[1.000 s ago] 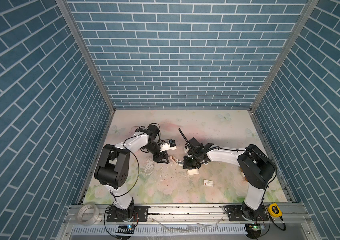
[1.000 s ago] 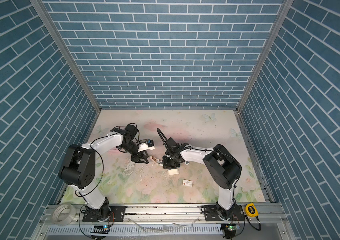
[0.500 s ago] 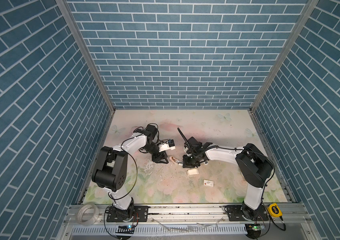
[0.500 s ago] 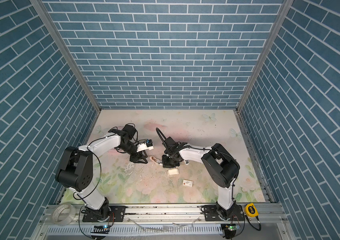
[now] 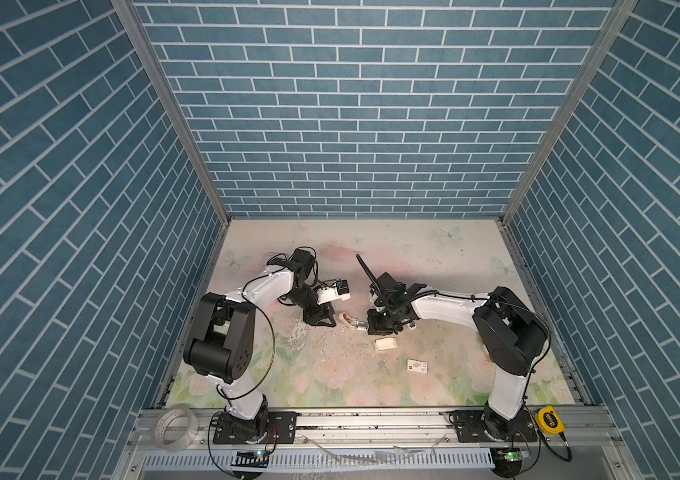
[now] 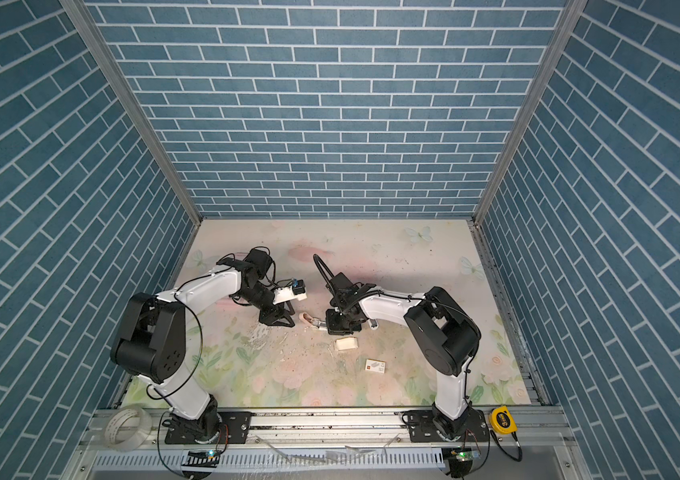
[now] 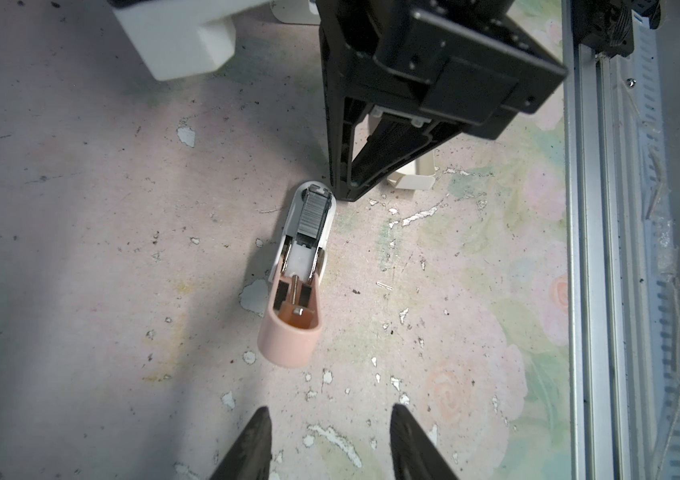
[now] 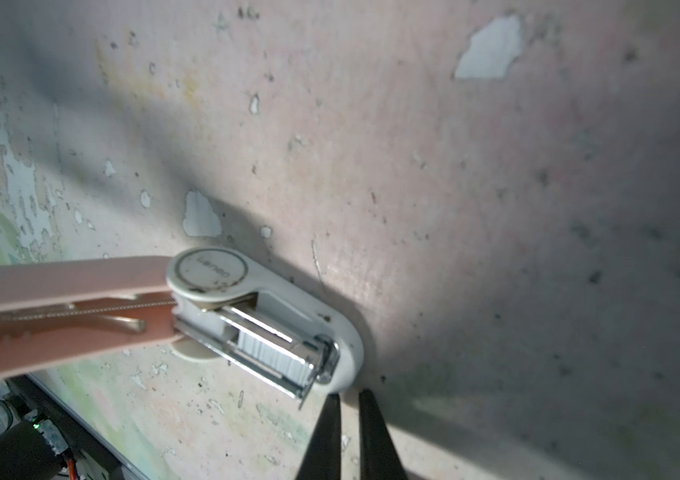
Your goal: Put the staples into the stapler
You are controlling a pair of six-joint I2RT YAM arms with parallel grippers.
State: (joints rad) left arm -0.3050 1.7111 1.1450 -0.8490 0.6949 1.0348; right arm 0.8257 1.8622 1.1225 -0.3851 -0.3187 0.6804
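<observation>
The stapler [image 7: 293, 332] [image 6: 310, 320], pink with a white base, lies opened flat on the mat between both grippers [image 5: 348, 320]. A grey strip of staples [image 7: 314, 212] sits in its metal channel [image 8: 272, 354]. The cream tray of staples [image 5: 385, 344] [image 6: 346, 343] rests just in front of the right gripper. My left gripper [image 7: 330, 419] is open and empty, a short way off the pink lid's end. My right gripper [image 8: 348, 399] is shut on nothing, with its tips beside the white front end of the stapler [image 8: 346, 332].
A flat white card sleeve with a red square [image 5: 417, 365] [image 6: 374, 366] lies nearer the front. A tape roll [image 5: 172, 426] and a yellow tape measure [image 5: 550, 419] sit on the front rail. The mat is flaked and littered with small scraps.
The left arm's lower links have turned a little. Both grippers stay in nearly the same places by the stapler, and the tray has not moved.
</observation>
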